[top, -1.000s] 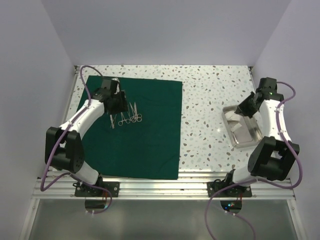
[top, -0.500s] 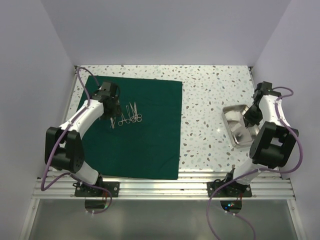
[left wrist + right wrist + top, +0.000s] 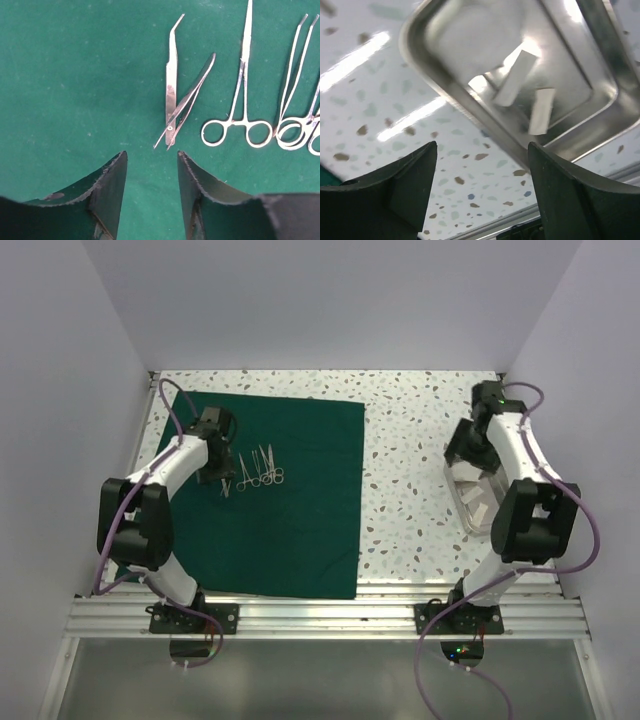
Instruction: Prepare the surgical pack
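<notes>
The surgical pack [image 3: 290, 530] is lying open and flat as a big dark green cloth. It is covering the left part of the speckled table [image 3: 410, 440], from near the far edge down to the near edge.

The left gripper [image 3: 216, 468] is hanging over the far left part of the cloth. In the left wrist view, the left gripper [image 3: 150, 155] is pointing down at the cloth. Its two black fingers [image 3: 112, 180] are standing apart with only green cloth showing between them. They are pinching nothing.

Just past those fingers, some shiny metal tools are lying on the cloth in a row. First come two tweezers [image 3: 172, 100], touching each other near their ends. To their right, clamps with ring handles [image 3: 243, 90] are lying side by side. From above, the tweezers [image 3: 225, 483] and the clamps [image 3: 262, 468] are sitting just right of the left gripper.

Well apart from the cloth, on the right side of the table, a shiny steel tray [image 3: 478, 502] is resting. The right gripper [image 3: 470, 445] is hovering by its far left corner. In the right wrist view, the right gripper [image 3: 482, 147] is spreading its fingers [image 3: 410, 185] wide and is holding nothing. The tray [image 3: 600, 65] is holding a soft white pad [image 3: 475, 35] and two small white strips [image 3: 515, 77].
</notes>
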Controlling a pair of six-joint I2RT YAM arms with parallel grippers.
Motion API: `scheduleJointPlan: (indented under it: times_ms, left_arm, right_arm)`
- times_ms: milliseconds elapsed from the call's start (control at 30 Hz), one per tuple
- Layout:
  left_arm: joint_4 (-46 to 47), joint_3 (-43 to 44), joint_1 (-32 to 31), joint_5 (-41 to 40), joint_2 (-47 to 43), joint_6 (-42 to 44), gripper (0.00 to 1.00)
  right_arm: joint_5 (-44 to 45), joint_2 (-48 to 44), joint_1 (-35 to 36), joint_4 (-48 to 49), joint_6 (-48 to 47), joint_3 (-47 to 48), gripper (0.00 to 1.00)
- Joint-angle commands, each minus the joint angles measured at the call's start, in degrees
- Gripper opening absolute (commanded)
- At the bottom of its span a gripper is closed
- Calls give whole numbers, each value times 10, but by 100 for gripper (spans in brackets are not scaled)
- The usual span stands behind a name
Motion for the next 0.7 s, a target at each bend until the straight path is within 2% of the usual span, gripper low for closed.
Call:
scheduleJointPlan:
  times_ms: [0,133,267,433,667]
  left_arm:
    - [15,21,10,40,9,45,47]
    - [32,10,16,92,6,78,44]
    - [39,17,17,120,11,93,38]
    - [32,22,17,99,41,78,28]
    - [70,18,17,91,58,70,25]
  right_arm:
    - [-46,-46,110,-15,13,50,77]
    - [-123,-9,254,8,24,107,78]
    - [-174,47,335,19,24,136,78]
    - [-205,74,359,26,13,137,79]
    - [-207,82,359,15,-15,153,79]
